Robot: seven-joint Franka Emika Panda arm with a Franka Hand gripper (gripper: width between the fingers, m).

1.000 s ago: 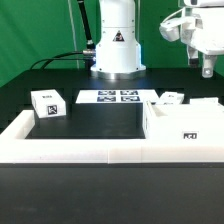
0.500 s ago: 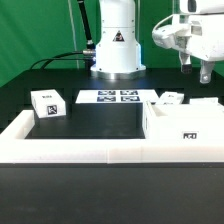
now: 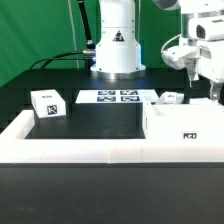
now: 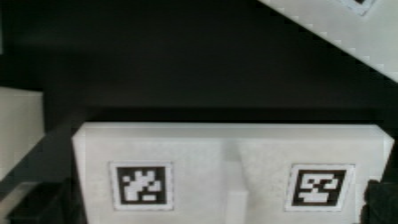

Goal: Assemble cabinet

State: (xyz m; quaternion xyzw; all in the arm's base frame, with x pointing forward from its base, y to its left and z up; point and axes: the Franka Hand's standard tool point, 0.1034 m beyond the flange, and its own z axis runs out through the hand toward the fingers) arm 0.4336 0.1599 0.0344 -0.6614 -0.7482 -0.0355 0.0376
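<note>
The hand (image 3: 202, 80) is hovering, fingers spread wide and gripping nothing, just behind the smooth white plastic cabinet body (image 3: 185, 125), an open box sitting on the black bench (image 3: 105, 120) at the exterior view's right. A small tagged block (image 3: 47, 103) is lying well apart leftward.

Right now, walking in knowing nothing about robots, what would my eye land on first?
Probably the big white open box body at the front, on the exterior view's right, with the robot's pincer hanging over that side. Then the small tagged white block alone on the black table at the exterior view's left, and the marker board near the arm's base.
</note>
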